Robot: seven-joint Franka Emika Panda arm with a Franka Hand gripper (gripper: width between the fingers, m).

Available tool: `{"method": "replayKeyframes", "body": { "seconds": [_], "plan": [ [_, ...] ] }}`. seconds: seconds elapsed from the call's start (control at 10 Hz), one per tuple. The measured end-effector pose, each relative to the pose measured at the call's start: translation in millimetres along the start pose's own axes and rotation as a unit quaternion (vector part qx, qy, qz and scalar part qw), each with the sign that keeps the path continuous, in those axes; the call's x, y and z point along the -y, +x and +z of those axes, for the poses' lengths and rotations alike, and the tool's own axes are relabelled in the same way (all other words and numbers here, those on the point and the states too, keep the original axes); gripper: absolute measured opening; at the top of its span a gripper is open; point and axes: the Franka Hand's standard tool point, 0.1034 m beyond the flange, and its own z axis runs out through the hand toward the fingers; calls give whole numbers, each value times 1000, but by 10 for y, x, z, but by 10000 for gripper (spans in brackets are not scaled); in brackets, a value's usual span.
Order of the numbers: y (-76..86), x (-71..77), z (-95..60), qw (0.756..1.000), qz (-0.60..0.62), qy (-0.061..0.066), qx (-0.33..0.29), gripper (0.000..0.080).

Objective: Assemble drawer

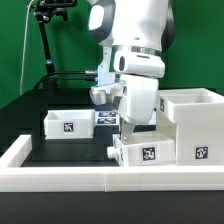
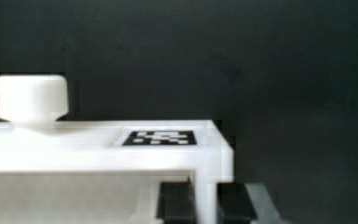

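The drawer's tall white housing (image 1: 196, 122) stands at the exterior view's right, with a tag on its front face. One small white tray (image 1: 140, 152) lies right against the housing's left side, tag facing front. In the wrist view this tray (image 2: 87, 150) shows its knob (image 2: 30, 98) and a tag (image 2: 162, 138). My gripper (image 1: 129, 133) reaches down onto it. The two black fingers (image 2: 179, 200) pinch the tray's thin white wall between them, so the gripper (image 2: 213, 202) is shut on it. A second tray (image 1: 70, 122) rests apart at the left.
A low white border wall (image 1: 90, 177) runs along the front and left of the black table. The marker board (image 1: 108, 118) lies flat behind the gripper. A black camera stand (image 1: 45, 40) rises at the back left.
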Motion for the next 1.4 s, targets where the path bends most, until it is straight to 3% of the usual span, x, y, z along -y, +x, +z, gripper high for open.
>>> {"method": "replayKeyframes", "body": {
  "seconds": [0.1,0.5,0.7,0.8,1.0,1.1,1.4],
  "plan": [
    [33,0,-2,999,11,-28,-14,47],
    [8,7,1,999,13,-27,-13,47],
    [-13,6,5,1000,12,-19,-8,46],
    [-46,19,11,1000,10,-5,-1,46],
    [-149,37,18,998,1,51,27,46],
    [-118,6,10,999,-2,41,23,46],
    [8,7,2,999,-12,47,23,46]
  ]
}}
